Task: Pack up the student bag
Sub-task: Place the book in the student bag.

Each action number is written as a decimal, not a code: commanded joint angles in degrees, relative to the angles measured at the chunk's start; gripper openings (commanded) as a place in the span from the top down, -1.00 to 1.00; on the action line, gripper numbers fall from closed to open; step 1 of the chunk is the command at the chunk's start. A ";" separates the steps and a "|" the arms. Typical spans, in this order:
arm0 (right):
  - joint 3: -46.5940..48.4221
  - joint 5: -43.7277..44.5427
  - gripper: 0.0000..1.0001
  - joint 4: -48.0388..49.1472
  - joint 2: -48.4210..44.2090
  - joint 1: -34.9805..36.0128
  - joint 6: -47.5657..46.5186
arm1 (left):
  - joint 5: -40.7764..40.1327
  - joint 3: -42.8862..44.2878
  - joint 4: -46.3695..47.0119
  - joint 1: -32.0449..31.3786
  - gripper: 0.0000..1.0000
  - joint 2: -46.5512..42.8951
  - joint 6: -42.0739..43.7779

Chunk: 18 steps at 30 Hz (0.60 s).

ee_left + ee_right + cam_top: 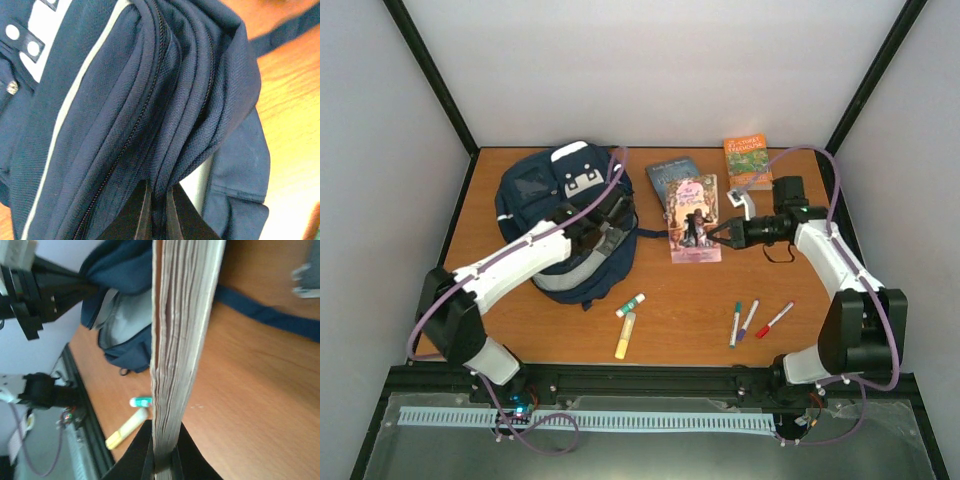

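Observation:
The student bag [545, 210], navy with white patches, lies on the left half of the table. My left gripper [616, 222] is at the bag's right side. In the left wrist view this gripper [159, 200] is shut on a fold of the bag's fabric [165, 125] beside a zipper. A pink book [693, 222] is pinched at its right edge by my right gripper [715, 235]. In the right wrist view that gripper [162, 452] is shut on the book's page edges [185, 315]. The bag [125, 270] lies beyond them.
A dark blue book [670, 178] lies partly under the pink one, and an orange-green book [748, 163] is at the back right. A green-and-white glue stick and yellow highlighter [625, 336] lie near the front. Green [735, 323], purple [748, 320] and red [775, 320] markers lie front right.

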 commanded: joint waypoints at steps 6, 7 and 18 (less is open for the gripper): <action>6.18 -10.81 0.94 -9.84 5.07 10.58 4.35 | -2.18 5.74 4.89 -0.23 0.98 -4.90 3.02; 5.95 -11.79 0.94 -10.03 5.22 11.45 4.86 | -2.30 5.76 5.26 -0.23 0.99 -5.00 3.03; -6.33 -15.07 0.94 -3.50 3.94 21.86 11.92 | 1.13 4.92 8.50 1.83 0.98 -8.76 2.23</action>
